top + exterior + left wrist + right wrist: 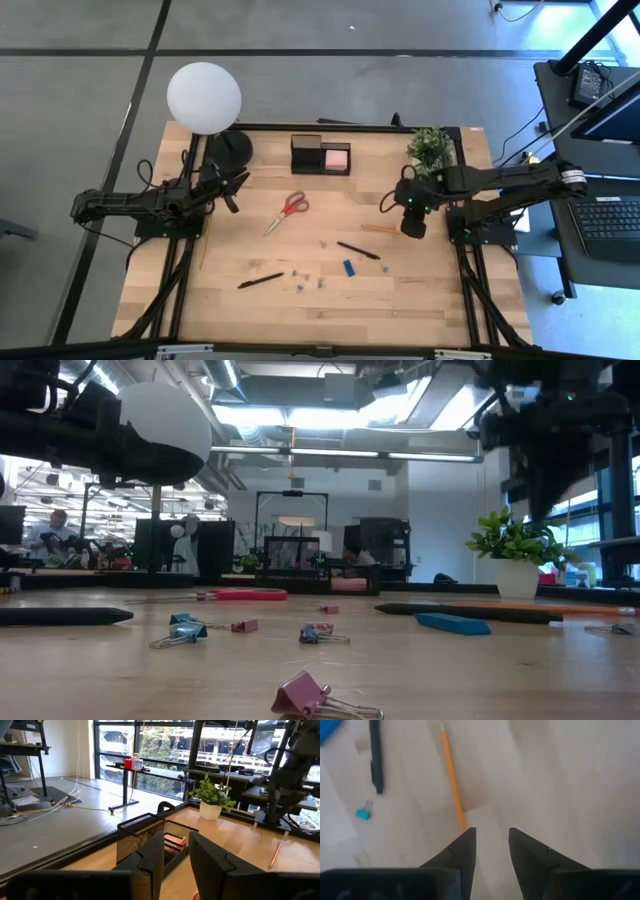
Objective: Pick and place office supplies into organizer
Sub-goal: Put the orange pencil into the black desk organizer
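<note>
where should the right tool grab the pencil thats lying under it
Grip the pencil across the middle of its thin shaft, coming straight down from above. It lies flat on the table with bare wood on both sides, so one finger can drop on each side of it. The right tool hangs open over one end and would likely need shifting along the shaft first.

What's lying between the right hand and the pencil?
Nothing: in the right wrist view, only bare wood separates the open right hand from the pencil just ahead.
</note>
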